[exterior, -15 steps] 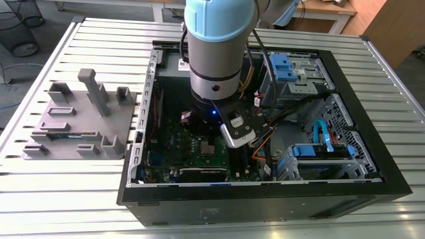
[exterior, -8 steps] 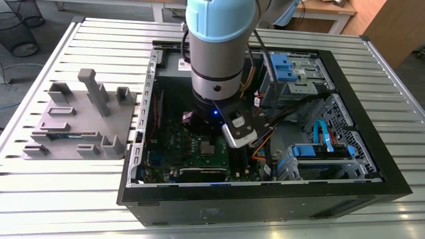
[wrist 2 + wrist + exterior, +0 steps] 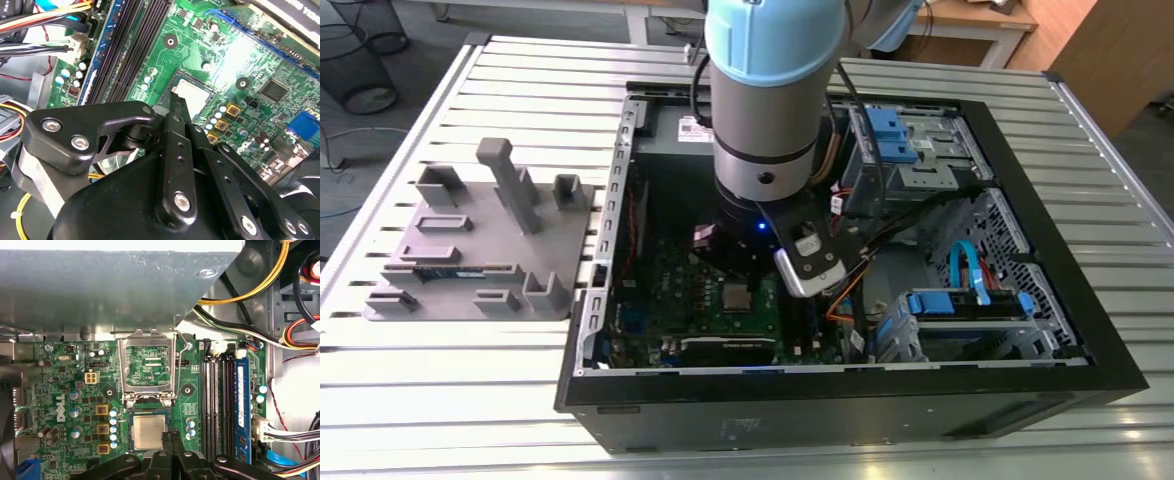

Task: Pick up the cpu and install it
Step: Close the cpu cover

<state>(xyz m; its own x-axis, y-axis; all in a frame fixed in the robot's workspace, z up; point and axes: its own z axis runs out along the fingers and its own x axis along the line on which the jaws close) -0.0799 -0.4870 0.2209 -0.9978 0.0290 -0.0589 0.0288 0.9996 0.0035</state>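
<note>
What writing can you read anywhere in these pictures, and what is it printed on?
On the motherboard: a large white maker's mark, left unquoted; small white component labels, too small to read.
On the cpu: no print I can make out.
On the computer case front: a pale badge, too blurred to read.

The exterior view looks steeply down from high up on the ribbed silver metal tabletop point(image 3: 454, 400) and the open black computer case point(image 3: 854, 400). It stands far enough off to take in the whole case, with the grey-and-blue robot arm point(image 3: 767, 100) in mid-frame. Both wrist views hang close over the green motherboard point(image 3: 65, 390) point(image 3: 225, 55). The first wrist view faces it squarely, and the second wrist view looks slantwise past the black tool point(image 3: 177, 107). All three share the square silvery-grey cpu point(image 3: 736, 295) point(image 3: 192, 95) point(image 3: 148, 431) in its socket.
</note>
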